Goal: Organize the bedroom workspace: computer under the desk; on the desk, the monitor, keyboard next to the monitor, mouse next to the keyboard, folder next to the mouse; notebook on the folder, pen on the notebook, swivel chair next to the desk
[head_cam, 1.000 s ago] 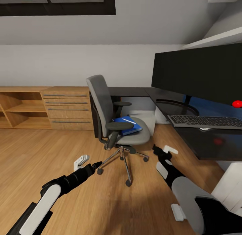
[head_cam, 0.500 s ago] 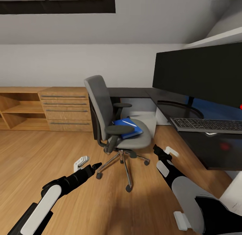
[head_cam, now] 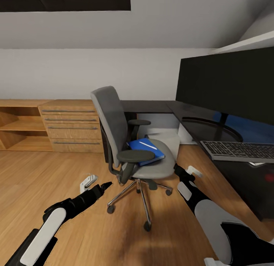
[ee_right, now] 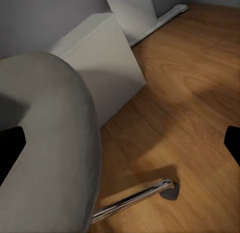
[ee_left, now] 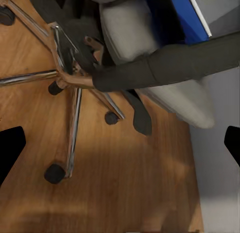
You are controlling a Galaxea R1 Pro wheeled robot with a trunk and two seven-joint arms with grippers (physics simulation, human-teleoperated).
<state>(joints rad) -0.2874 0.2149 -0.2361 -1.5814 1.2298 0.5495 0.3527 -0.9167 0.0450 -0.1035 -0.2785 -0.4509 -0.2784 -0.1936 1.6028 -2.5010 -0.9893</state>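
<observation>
The grey swivel chair (head_cam: 114, 125) stands in the middle of the room, just left of the black desk (head_cam: 190, 123). On its seat lies the blue folder (head_cam: 148, 151) with the white pen (head_cam: 147, 145) on top. The monitor (head_cam: 228, 87) and the keyboard (head_cam: 239, 151) are on the desk at the right. A pale grey box, likely the computer (head_cam: 173, 142), sits under the desk behind the seat. My left gripper (head_cam: 95, 184) hangs open near the chair's chrome base (ee_left: 70, 93). My right gripper (head_cam: 186, 170) is open beside the seat (ee_right: 50, 143). The mouse and the notebook are out of view.
A light-wood drawer chest (head_cam: 70, 125) and a light-wood shelving unit (head_cam: 19, 128) line the far wall at the left. Wooden floor (head_cam: 38, 170) spreads in front of them. The chair's castors (head_cam: 147, 226) reach out toward my base.
The whole view has shifted as my base closes in on the chair: it looms larger and the monitor and keyboard slide right. Both arms hold their pose.
</observation>
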